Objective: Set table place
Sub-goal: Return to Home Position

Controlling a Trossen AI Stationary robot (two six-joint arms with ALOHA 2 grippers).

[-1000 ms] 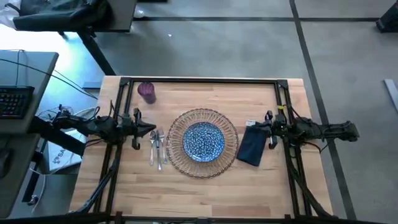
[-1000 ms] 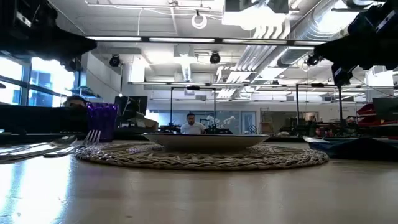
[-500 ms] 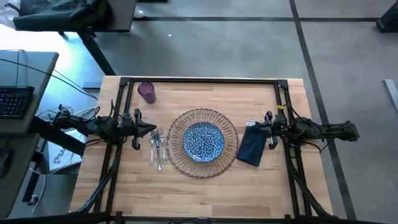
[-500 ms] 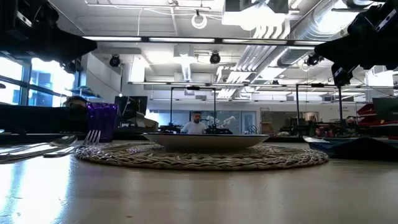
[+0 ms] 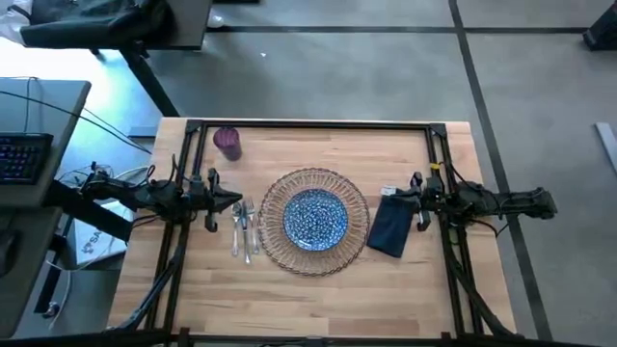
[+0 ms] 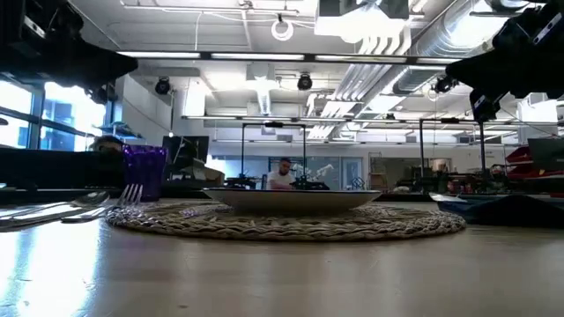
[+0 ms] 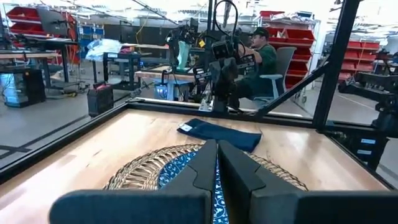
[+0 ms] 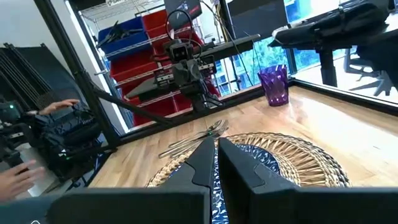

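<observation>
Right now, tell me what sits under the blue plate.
The woven wicker charger lies under the blue-patterned plate, its rim showing all round. Its centre is hidden by the plate.

Seven things on the bench (image 5: 318, 294).
One blue-patterned plate (image 5: 315, 218), one wicker charger (image 5: 313, 177), one navy napkin (image 5: 391, 227), one purple cup (image 5: 228, 142), and three pieces of silver cutlery (image 5: 244, 229) side by side.

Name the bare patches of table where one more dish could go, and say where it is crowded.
Bare: the table strip between the charger and the edge opposite the purple cup; the cup-side strip from cup to the right arm's corner. Crowded: the middle row, cutlery, plate, napkin.
</observation>
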